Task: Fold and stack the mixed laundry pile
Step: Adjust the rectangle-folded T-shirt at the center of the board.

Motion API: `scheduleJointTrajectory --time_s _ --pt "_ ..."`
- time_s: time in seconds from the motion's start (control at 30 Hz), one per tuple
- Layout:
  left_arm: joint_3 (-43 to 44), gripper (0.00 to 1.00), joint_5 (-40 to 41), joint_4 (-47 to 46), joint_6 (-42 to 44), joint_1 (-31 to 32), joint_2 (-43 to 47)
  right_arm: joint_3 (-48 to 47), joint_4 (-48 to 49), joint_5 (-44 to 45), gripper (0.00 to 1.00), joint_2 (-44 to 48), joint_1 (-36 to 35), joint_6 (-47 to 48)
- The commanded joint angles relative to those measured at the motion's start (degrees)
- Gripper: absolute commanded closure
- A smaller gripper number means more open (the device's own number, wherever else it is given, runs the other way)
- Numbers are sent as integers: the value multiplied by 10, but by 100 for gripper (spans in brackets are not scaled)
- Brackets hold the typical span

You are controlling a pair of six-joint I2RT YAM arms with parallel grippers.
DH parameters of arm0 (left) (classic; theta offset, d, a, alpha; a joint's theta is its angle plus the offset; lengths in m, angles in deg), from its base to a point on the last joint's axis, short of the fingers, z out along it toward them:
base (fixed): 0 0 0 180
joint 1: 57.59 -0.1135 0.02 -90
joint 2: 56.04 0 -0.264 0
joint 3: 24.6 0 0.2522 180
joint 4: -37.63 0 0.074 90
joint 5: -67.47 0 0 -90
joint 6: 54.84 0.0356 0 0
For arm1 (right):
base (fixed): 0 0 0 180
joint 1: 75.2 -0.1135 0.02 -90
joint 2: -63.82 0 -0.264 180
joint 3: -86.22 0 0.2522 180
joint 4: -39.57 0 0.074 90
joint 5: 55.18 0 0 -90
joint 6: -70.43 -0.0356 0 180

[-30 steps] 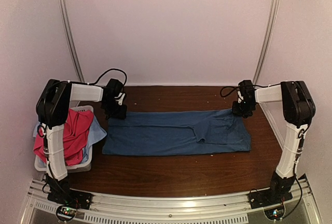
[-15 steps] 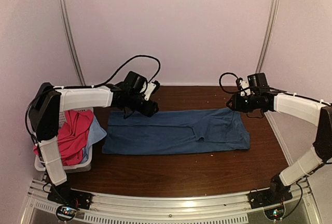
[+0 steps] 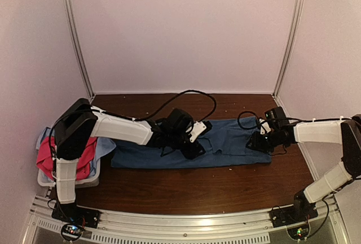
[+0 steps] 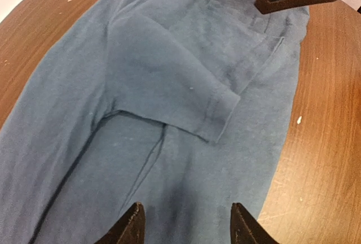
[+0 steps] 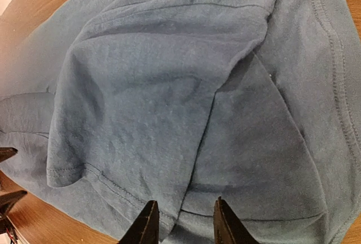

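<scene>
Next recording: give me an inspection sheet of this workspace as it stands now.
Surface: brown wooden table, a few pale specks.
Job's things: dark blue T-shirt lying in a long strip across the table; magenta-pink shirt and light-blue cloth heaped in the white basket at the left edge.
Clutter: nothing seen.
Claws: left claw open over the T-shirt's middle; right claw open over its right end; neither holds cloth.
Cables: black cable looping over the left arm; another at the right wrist.
Surroundings: pale walls, metal rails.
</scene>
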Motion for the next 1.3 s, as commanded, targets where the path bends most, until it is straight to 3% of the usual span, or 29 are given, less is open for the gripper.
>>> scheduleJointTrajectory --time_s 0.0,0.2,0.67,0.93,1.1,1.27 --pt "43 48 -19 -61 6 14 -35 14 50 -21 66 -17 -6 -16" --pt "80 48 -11 -49 2 16 -71 21 61 -33 72 -26 -18 -33" --pt "124 48 -4 -36 4 16 -129 28 101 -40 72 -70 -32 -54" --pt "142 47 -6 -36 3 17 -143 25 95 -37 88 -53 -33 -56" --pt "145 46 0 -39 1 17 -147 22 78 -23 89 -35 -33 -51" --pt "152 50 2 -41 -1 17 -149 15 71 -19 100 -30 -33 -44"
